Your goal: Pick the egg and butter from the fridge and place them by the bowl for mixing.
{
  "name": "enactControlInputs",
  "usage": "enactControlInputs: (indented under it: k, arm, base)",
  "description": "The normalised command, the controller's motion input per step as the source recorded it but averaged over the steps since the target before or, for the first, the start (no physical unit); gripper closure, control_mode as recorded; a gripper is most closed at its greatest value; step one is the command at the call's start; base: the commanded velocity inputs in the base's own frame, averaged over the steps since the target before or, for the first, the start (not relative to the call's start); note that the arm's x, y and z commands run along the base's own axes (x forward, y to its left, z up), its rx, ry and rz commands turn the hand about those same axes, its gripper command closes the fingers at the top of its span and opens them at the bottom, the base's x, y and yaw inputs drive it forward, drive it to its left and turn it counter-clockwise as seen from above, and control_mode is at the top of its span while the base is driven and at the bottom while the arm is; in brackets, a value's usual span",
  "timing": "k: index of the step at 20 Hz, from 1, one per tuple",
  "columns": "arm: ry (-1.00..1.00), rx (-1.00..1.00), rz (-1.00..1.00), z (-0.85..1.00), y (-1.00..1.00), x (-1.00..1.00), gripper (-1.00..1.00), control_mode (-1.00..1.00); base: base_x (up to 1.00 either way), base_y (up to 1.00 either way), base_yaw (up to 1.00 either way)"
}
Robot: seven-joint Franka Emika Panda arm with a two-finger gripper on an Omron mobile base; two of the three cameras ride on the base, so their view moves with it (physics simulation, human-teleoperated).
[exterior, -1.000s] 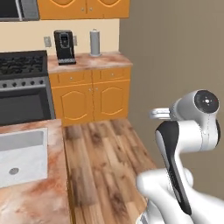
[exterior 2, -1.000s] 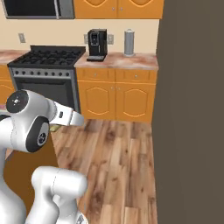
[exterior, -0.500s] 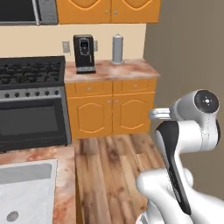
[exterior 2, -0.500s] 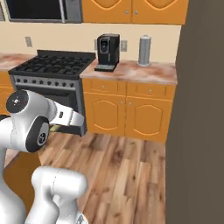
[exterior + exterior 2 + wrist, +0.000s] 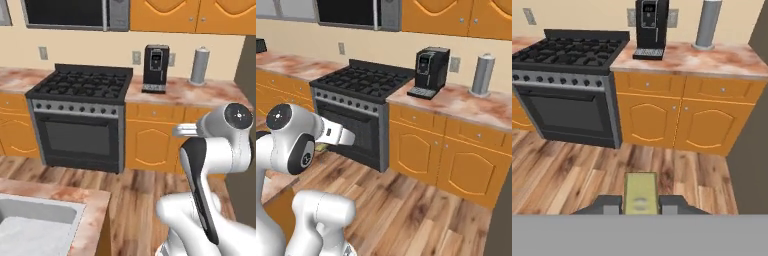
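Observation:
A small yellow-tan block, the butter (image 5: 641, 192), sits between my two dark finger tips at the bottom of the hand view. My gripper (image 5: 641, 204) is shut on it, held in the air above the wooden floor and pointing toward the orange cabinets. The arm is folded close to the base, with the hand (image 5: 338, 135) in front of the stove. A dark grey surface at the right edge is the wall of the room (image 5: 753, 115). The egg and the bowl are out of view.
A black stove (image 5: 80, 115) stands ahead, with a microwave (image 5: 70, 12) above it. A coffee machine (image 5: 156, 69) and a grey cylinder (image 5: 200, 65) stand on the marble counter (image 5: 722, 60). A counter with a sink (image 5: 30, 220) lies at the near left. Wooden floor (image 5: 572, 170) lies between.
The whole picture has shifted to the right as the base moves: the stove has come toward the middle and the sink counter has dropped lower. The arm's pose is unchanged.

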Motion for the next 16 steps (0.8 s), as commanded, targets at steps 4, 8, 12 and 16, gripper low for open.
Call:
enactControlInputs:
  k: [4,8,12,16]
  arm:
    - [0.00,0.00,0.00,0.00,0.00,0.00,1.00,1.00]
    - [0.00,0.00,0.00,0.00,0.00,0.00,1.00,1.00]
    - [0.00,0.00,0.00,0.00,0.00,0.00,1.00,1.00]
    - [0.00,0.00,0.00,0.00,0.00,0.00,1.00,1.00]
  base:
    - [0.65,-0.04,0.73]
    - [0.51,-0.31,0.59]
    - [0.56,-0.76,0.42]
    - [0.69,-0.61,0.46]
